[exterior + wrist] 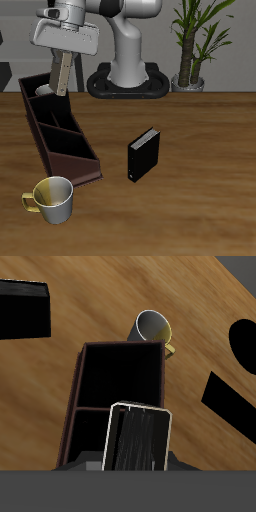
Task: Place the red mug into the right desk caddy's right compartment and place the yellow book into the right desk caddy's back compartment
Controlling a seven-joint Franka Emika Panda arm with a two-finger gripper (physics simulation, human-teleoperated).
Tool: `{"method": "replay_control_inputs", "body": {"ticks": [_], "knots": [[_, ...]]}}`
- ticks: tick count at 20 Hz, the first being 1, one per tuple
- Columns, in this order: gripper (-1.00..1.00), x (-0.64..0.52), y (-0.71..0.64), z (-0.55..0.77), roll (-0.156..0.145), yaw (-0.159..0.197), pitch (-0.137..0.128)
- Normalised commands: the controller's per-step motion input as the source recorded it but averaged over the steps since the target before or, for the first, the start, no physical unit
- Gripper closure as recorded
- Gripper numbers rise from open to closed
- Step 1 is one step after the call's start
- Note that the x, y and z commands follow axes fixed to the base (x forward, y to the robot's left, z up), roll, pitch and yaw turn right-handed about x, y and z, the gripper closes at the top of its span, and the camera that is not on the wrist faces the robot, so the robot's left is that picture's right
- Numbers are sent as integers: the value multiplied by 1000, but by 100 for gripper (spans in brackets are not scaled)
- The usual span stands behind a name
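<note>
My gripper (62, 60) is shut on the yellow book (64, 76), a thin grey-beige slab hanging upright from its fingers. The book (138, 438) is held above the far half of the right desk caddy (72, 160), a long dark-brown box with four sections. In the wrist view the book's lower edge hovers over a divider, with an open, empty section of the caddy (80, 381) beyond it. The red mug does not show clearly; a pale shape (41, 90) lies in the caddy's farthest section, and I cannot tell what it is.
A yellow-and-white mug (52, 197) (155, 328) stands just off the caddy's near end, close to the table's front edge. A thicker black book (144, 155) (22, 311) stands upright mid-table. The robot base (130, 70) and a potted plant (192, 50) are at the back.
</note>
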Motion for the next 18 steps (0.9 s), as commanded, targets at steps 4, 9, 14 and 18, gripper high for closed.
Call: {"method": "replay_control_inputs", "body": {"ticks": [4,9,14,18], "knots": [[100,-35,89,-92,15,2,18],[100,-21,-27,-102,6,-5,13],[100,-13,-107,-125,-14,-5,13],[100,-45,-79,-111,-3,-15,11]]}}
